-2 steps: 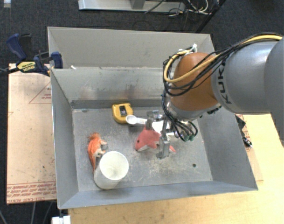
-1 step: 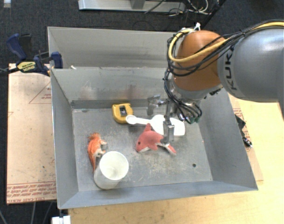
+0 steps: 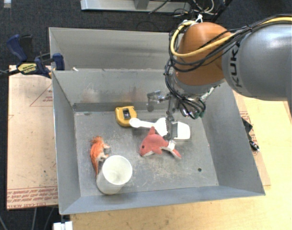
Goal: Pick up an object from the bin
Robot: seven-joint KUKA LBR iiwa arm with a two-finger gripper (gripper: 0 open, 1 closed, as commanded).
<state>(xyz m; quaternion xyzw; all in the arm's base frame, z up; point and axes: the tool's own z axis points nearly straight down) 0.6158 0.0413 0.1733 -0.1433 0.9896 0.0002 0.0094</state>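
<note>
In the scuffed grey bin, end effector perhaps touches pink toy.

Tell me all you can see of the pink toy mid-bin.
The pink toy looks like a soft fish or whale: rounded body, fin pointing up, pale tail. It lies on the bin floor near the middle, just below the hand. A white object sits at its upper edge; contact with the hand cannot be told.
</note>
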